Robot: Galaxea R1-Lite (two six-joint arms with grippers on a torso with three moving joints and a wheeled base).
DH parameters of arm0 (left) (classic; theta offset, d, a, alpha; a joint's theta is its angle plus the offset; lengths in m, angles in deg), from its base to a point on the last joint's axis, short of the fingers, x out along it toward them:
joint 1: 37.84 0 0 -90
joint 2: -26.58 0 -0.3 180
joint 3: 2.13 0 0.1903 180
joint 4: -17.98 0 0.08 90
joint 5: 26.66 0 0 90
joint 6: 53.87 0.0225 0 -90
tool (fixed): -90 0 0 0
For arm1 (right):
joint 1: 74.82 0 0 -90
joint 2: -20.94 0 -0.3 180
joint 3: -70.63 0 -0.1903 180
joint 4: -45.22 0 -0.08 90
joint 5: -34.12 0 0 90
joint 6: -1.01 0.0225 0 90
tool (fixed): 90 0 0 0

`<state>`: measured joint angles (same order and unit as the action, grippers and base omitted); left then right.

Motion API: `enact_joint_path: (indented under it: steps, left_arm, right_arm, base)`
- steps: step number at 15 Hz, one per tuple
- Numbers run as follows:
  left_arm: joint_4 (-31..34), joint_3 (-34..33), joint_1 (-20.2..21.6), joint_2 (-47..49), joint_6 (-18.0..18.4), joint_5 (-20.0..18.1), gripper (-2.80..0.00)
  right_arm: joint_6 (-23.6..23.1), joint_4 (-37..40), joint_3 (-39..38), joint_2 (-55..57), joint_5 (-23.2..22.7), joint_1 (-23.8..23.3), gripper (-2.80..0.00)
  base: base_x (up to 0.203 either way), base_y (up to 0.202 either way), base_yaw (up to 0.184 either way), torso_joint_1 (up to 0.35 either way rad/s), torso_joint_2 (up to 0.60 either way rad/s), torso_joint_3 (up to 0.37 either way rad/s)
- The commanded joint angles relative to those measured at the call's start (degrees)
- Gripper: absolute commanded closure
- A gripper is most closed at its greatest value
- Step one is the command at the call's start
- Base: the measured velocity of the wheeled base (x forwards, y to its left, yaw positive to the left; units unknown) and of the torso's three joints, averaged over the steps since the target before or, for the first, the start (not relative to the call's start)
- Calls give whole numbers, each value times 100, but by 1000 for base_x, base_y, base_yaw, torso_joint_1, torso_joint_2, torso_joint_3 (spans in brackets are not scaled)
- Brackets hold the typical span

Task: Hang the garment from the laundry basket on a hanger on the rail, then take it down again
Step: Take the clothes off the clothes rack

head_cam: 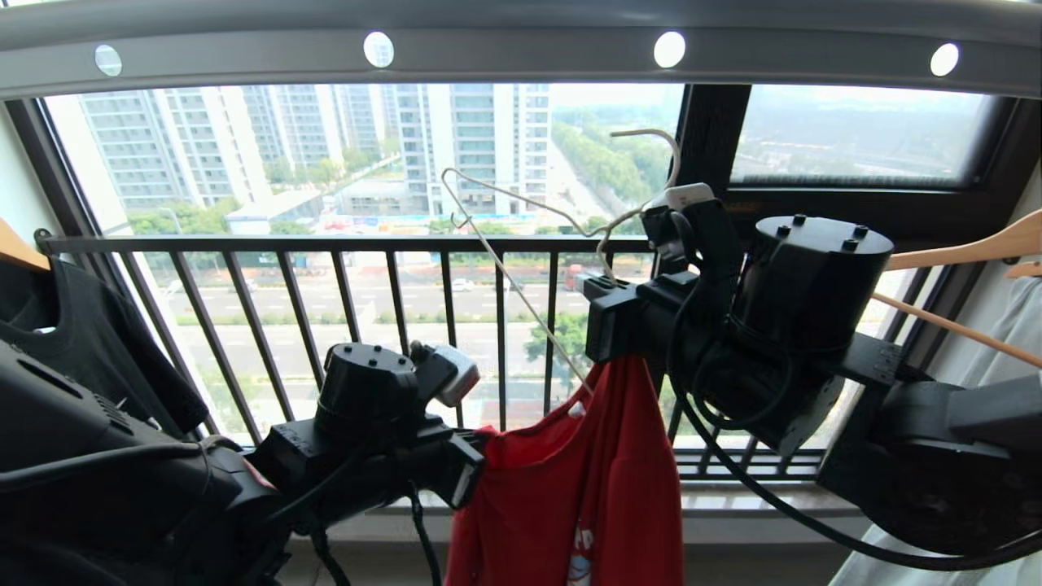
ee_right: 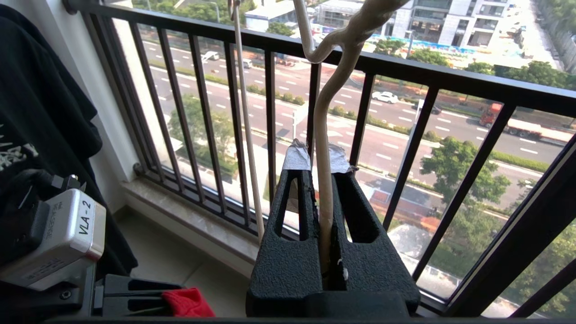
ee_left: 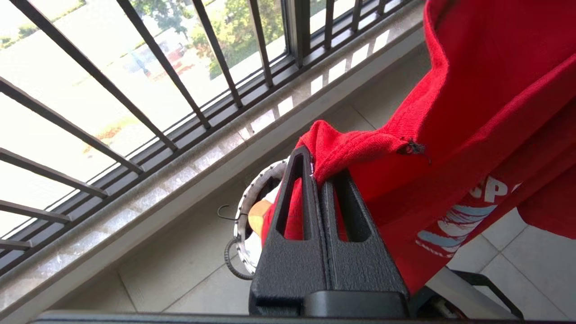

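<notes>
Here, left gripper (ee_left: 318, 173) pinching the red garment's (ee_left: 472, 135) edge, right gripper (ee_right: 320, 173) clamped on the wire hanger (ee_right: 325, 135).

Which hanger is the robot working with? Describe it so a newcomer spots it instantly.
Look below the grey rail with round holes, in front of the black barred window railing. There the right gripper is clamped on one shoulder of the hanger, with the red T-shirt hanging by its lower end. It is thin off-white wire, unlike the thicker wooden hangers at the far right.
</notes>
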<state>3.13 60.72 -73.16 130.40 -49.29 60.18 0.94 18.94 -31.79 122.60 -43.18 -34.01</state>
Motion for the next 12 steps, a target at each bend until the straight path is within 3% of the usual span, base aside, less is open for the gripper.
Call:
enact_joint_path:
  steps: [1,3,5,6,8,10,12]
  left_arm:
    - [-395,-36,0,2,-189,-24,0]
    - [-560,-434,-374,38,-136,-39,0]
    - [-481,-799,-692,202,254,-92,0]
    - [-445,-979,-755,206,435,-290,0]
    - [-417,-1217,-776,154,777,-628,0]
    - [-399,-1287,-754,152,846,-642,0]
    - [-159,-1334,-473,136,1366,-644,0]
  right_arm:
    - [306,-366,32,267,-39,-21,0]
    - [472,-748,54,451,-171,-21,0]
    - [482,-757,64,451,-180,-21,0]
    - [491,-757,91,451,-180,-30,0]
    - [587,-766,133,435,-187,-38,0]
    - [630,-793,142,424,-194,-38,0]
    - [665,-1087,151,432,-189,-38,0]
  base:
    - [0,0,0,0,0,0]
    - [0,0,0,0,0,0]
    - [0,0,0,0,0,0]
    - [0,0,0,0,0,0]
    - [0,0,0,0,0,0]
    - [0,0,0,0,0,0]
    - [0,0,0,0,0,0]
